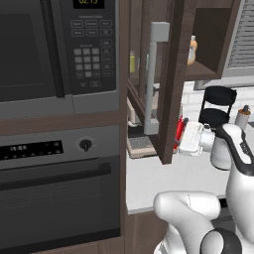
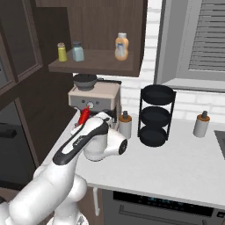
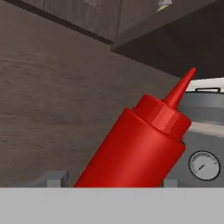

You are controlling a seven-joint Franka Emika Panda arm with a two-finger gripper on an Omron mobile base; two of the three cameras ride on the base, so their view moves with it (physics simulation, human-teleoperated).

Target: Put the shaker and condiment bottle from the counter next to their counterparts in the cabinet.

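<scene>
Red fills my hand camera: the bottle sits tilted right in front of the gripper, nozzle toward the cabinet's underside. From the left base camera I see the gripper low over the counter, just beside the open cabinet door, with the bottle at its tip. The fingertips show at the bottom of the view on either side of the bottle, and the jaws have closed on it.

My read on progress: half done at most. The bottle is down near counter level, not on the shelf. In the right base view it pokes up beyond the arm, in front of the coffee machine. A pale blue-grey shaker stands on the cabinet shelf beside a yellow one, with an amber bottle further right. I can't say whether one of those two shakers is the counterpart and the other the one already delivered. If so, half the job is done; otherwise both items remain.

The right base camera gives me the shelf contents, plus two white canisters and a black rack. The left base camera shows the door's silver handle, the microwave and the oven instead. The hand camera alone shows the bottle's tilt closely.
</scene>
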